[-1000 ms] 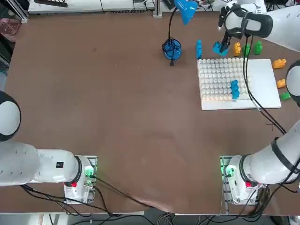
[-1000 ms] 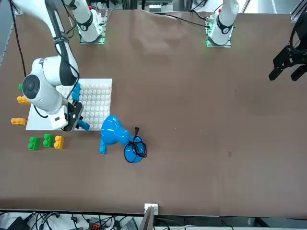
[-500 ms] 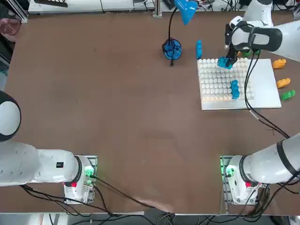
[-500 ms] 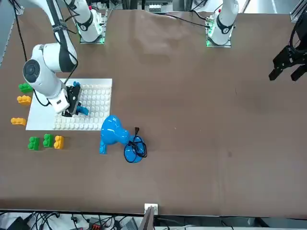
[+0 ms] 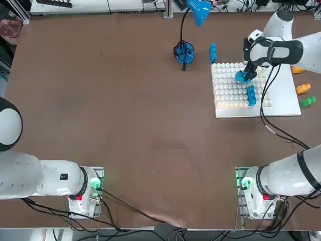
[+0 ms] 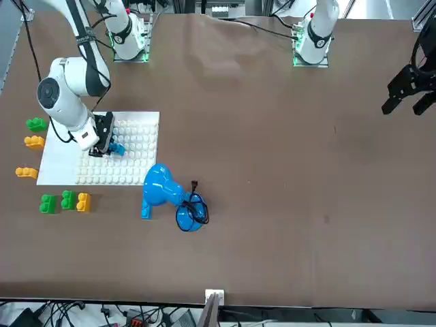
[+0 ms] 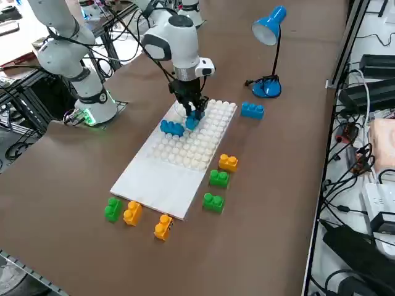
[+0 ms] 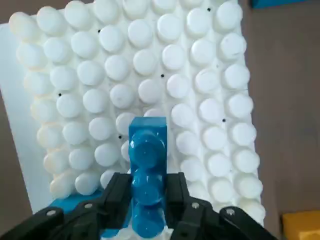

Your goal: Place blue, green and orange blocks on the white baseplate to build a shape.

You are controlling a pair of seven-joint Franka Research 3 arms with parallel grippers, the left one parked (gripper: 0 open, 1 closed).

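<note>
Blue brick (image 8: 147, 175) is clamped in the right gripper (image 8: 148, 202), hanging just above the baseplate's (image 5: 281, 95) studded half, its long axis running out from between the fingers. The other placed blue brick (image 5: 251, 95) sits on the studs just beside it, toward the robot's base, so the coming move likely turns on lowering straight down next to that one. Count: 3 blue bricks, with 1 held, 1 on the plate and 1 (image 5: 212, 51) on the table near the lamp (image 5: 184, 50); 3 green (image 7: 213, 201) and 3 orange (image 7: 228, 162) lie around the plate.
</note>
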